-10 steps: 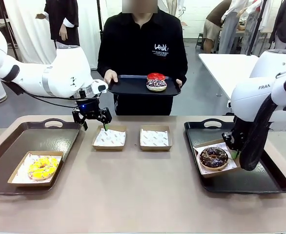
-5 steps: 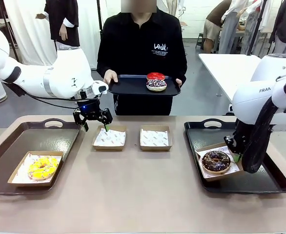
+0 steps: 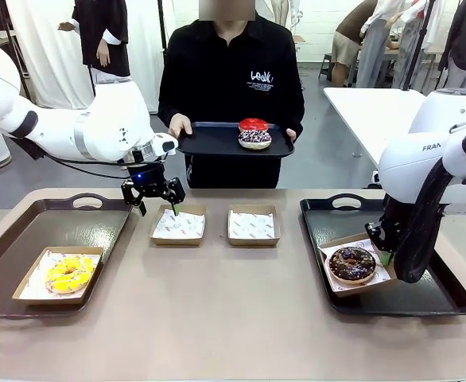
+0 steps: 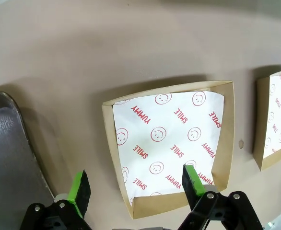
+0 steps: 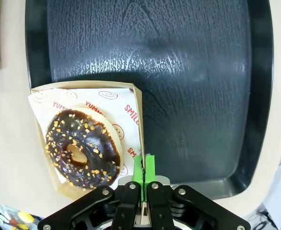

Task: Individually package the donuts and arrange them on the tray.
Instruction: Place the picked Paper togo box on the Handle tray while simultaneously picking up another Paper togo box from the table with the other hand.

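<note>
A chocolate donut [image 3: 351, 263] with orange crumbs lies in a paper box [image 3: 380, 276] on the right tray [image 3: 408, 301]. My right gripper [image 3: 384, 255] is shut on that box's right wall. In the right wrist view the gripper [image 5: 144, 168] pinches the box wall [image 5: 139, 125] beside the donut [image 5: 81, 148]. My left gripper [image 3: 157, 205] hangs open over an empty lined box [image 3: 178, 225]; its pads [image 4: 79, 188] straddle this box's [image 4: 171, 139] left wall. A yellow donut [image 3: 67, 273] sits boxed on the left tray [image 3: 66, 219]. A red donut [image 3: 254, 125] and a sprinkled donut [image 3: 254, 138] rest on the person's tray [image 3: 209, 142].
A second empty lined box [image 3: 252, 225] stands at the table's middle, right of the first. The person stands at the far side holding the small tray with both hands. The near half of the table is bare.
My right gripper has drawn the boxed chocolate donut slightly to the right on the tray. The left gripper has edged a little to the right over the empty box.
</note>
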Available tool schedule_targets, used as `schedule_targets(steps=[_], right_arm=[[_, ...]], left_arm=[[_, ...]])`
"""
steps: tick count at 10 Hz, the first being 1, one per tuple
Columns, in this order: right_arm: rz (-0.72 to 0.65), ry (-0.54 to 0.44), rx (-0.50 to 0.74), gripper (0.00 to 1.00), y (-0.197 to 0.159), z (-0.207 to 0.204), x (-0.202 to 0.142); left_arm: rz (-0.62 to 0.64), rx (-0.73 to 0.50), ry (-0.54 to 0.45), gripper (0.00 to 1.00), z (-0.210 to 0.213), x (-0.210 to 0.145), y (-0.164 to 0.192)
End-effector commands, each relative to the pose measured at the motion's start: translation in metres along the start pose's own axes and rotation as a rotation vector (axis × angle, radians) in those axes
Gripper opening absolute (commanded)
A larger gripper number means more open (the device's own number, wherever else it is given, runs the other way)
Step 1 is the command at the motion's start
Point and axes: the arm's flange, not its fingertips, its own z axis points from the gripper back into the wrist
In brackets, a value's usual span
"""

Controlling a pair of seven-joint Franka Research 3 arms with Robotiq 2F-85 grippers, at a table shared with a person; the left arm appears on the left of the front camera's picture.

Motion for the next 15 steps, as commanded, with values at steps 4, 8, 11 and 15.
schedule_targets(steps=[4,8,11,15], right_arm=[[0.026,-0.015,0.024,0.01,-0.007,-0.012,-0.013],[0.025,-0.01,0.031,0.01,-0.011,-0.012,-0.012],[0.028,-0.006,0.041,0.01,-0.013,-0.014,-0.011],[0.053,-0.002,0.058,0.61,-0.015,-0.015,-0.011]], left_arm=[[0.015,0.044,0.082,1.0,-0.011,0.012,-0.004],[0.019,0.068,0.092,1.0,-0.016,0.017,-0.007],[0.023,0.083,0.108,1.0,-0.022,0.02,-0.009],[0.023,0.081,0.119,0.36,-0.024,0.021,-0.009]])
